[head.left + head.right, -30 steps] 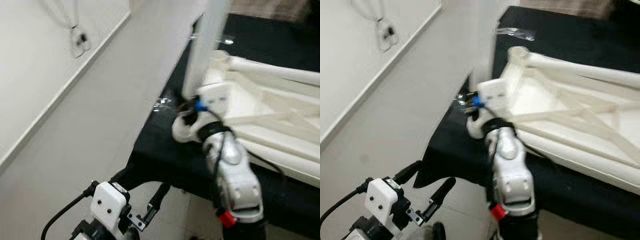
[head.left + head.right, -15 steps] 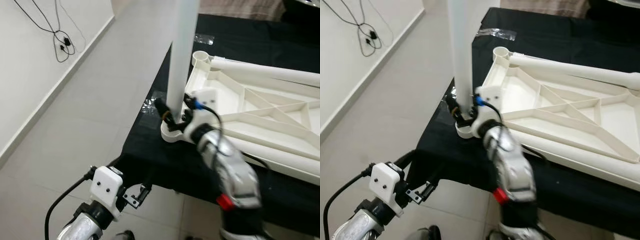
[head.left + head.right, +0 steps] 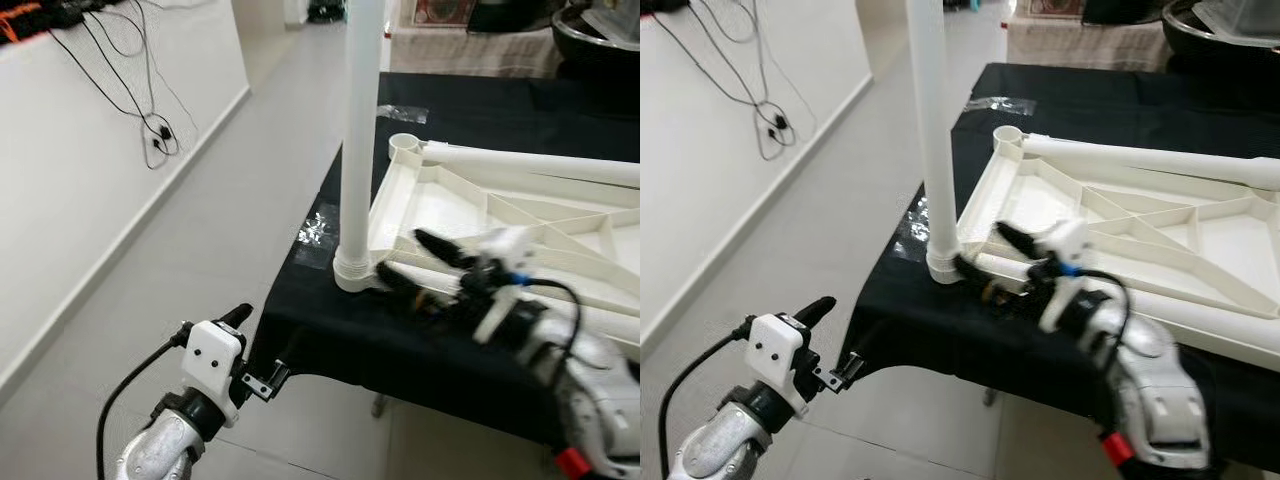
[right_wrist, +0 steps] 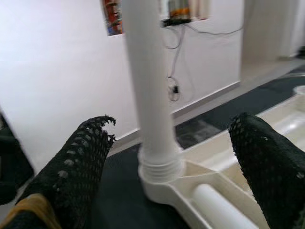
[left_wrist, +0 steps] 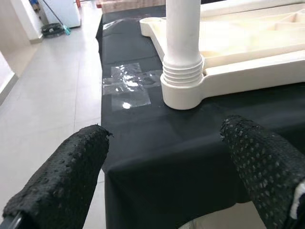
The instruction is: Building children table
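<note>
The white table top (image 3: 1140, 230) lies upside down on a black cloth (image 3: 940, 330), its ribbed underside facing up. One white leg (image 3: 357, 150) stands upright in the corner socket (image 3: 352, 272) nearest the robot, at about 10 o'clock from the right gripper; the leg's upper end is cut off by the frame edge. A second leg (image 3: 1160, 160) lies flat along the far rim of the top, running out of view at 3 o'clock.

The right gripper (image 3: 420, 262) hovers just beside the seated leg, fingers spread apart and empty (its outline is motion-blurred, so contact with the top cannot be judged). The right wrist view shows the leg (image 4: 150, 90) between the two fingers (image 4: 81, 167) but beyond them.

The left gripper (image 5: 167, 167) is low at 7 o'clock, off the cloth's edge, fingers apart, holding nothing. Clear tape (image 5: 131, 86) shines on the cloth beside the socket. Cables (image 3: 150, 110) hang on the wall at 10 o'clock.
</note>
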You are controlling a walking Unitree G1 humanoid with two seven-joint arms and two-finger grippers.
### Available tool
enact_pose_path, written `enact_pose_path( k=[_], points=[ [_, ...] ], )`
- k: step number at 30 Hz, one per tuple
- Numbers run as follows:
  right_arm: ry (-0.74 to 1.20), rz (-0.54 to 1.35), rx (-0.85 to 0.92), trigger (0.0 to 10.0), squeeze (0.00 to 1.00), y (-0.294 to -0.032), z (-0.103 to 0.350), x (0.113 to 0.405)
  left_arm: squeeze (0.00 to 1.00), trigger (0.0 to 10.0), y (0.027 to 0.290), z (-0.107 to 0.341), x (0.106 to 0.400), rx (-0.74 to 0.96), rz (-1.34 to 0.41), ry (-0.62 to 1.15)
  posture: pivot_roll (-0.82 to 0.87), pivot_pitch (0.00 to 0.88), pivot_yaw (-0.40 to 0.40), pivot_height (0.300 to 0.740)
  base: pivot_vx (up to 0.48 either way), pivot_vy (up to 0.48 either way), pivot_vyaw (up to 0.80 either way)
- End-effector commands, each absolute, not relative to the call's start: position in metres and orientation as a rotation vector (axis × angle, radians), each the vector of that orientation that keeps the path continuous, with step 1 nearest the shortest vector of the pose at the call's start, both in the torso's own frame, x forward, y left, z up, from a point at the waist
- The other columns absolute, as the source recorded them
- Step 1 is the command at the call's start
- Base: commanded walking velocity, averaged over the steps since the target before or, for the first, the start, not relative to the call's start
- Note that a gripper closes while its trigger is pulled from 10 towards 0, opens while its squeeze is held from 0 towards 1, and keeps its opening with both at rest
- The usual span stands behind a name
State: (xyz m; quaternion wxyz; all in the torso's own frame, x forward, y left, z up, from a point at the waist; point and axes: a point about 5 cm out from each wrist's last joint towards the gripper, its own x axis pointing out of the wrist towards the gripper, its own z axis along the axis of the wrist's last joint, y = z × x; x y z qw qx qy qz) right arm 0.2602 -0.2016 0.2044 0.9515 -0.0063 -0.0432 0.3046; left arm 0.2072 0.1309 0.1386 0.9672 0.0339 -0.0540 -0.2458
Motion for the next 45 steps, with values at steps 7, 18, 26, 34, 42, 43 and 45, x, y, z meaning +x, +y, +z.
enact_pose_path(
  k=[7, 18, 26, 34, 42, 43, 45],
  points=[
    [-0.03, 0.543, 0.008, 10.0, 0.0, -0.166, 0.178, 0.274, 0.0, 10.0, 0.129, 0.135, 0.229, 0.065, -0.46, -0.101, -0.03, 0.049, 0.063, 0.74, 0.0, -0.388, 0.0],
    [-0.092, 0.538, -0.064, 10.0, 0.0, -0.167, 0.195, 0.295, 0.0, 10.0, 0.123, 0.137, 0.236, 0.057, -0.479, -0.125, -0.03, 0.037, 0.041, 0.74, 0.0, -0.462, 0.0],
    [-0.108, 0.446, -0.17, 10.0, 0.0, -0.175, 0.204, 0.306, 0.0, 10.0, 0.119, 0.135, 0.238, 0.056, -0.516, -0.123, -0.03, 0.038, 0.047, 0.74, 0.0, -0.465, 0.0],
    [-0.089, 0.502, -0.276, 10.0, 0.0, -0.173, 0.202, 0.306, 0.0, 10.0, 0.118, 0.129, 0.239, 0.054, -0.543, -0.092, -0.04, 0.037, 0.051, 0.74, 0.0, -0.409, 0.0],
    [0.058, 0.642, -0.424, 10.0, 0.0, -0.172, 0.2, 0.303, 0.0, 10.0, 0.114, 0.118, 0.229, 0.093, -0.688, -0.001, -0.03, 0.047, 0.049, 0.74, 0.0, 0.0, 0.0],
    [0.097, 0.679, -0.395, 10.0, 0.0, -0.172, 0.2, 0.301, 0.0, 10.0, 0.113, 0.117, 0.227, 0.097, -0.709, 0.009, -0.03, 0.049, 0.046, 0.74, 0.0, 0.0, 0.0],
    [0.133, 0.729, -0.355, 10.0, 0.0, -0.172, 0.199, 0.298, 0.0, 10.0, 0.111, 0.115, 0.222, 0.107, -0.744, 0.025, -0.03, 0.054, 0.043, 0.74, 0.0, 0.0, 0.0]
  ],
)
